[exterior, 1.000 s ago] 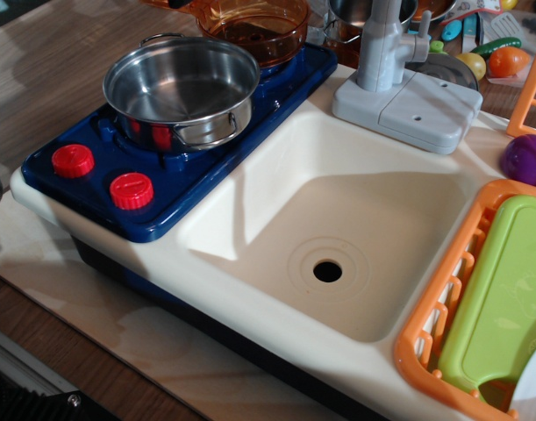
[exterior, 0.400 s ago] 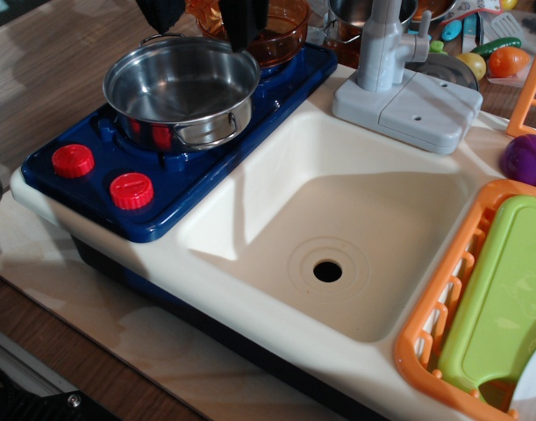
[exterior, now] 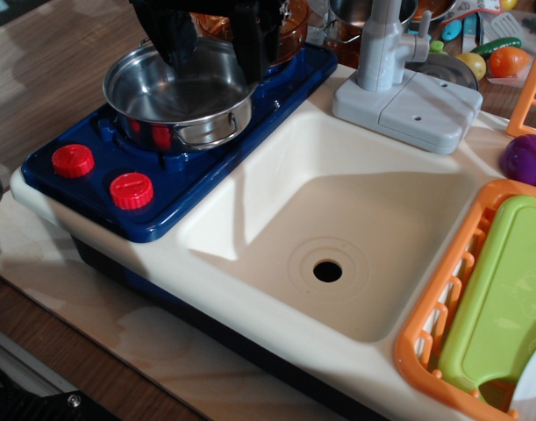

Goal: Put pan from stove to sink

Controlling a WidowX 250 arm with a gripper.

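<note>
The shiny steel pan (exterior: 162, 103) stands on the front burner of the dark blue stove (exterior: 193, 167), two red knobs at its front left. My black gripper (exterior: 213, 54) has come down from the top edge over the pan's far rim. It is open: one finger (exterior: 176, 42) hangs over the pan's inside, the other (exterior: 250, 48) stands at its far right rim. It holds nothing. The cream-white sink (exterior: 338, 219) with its round drain hole lies to the right of the stove, and nothing is in it.
A transparent orange pot (exterior: 289, 31) sits on the back burner behind the gripper. The grey faucet (exterior: 399, 83) stands behind the sink. An orange dish rack (exterior: 443, 307) with a green board is at the right. A purple toy (exterior: 526, 160) and toy food lie far right.
The gripper has come into view from the top and moved down over the pan's far rim, its fingers apart. The pan has not moved.
</note>
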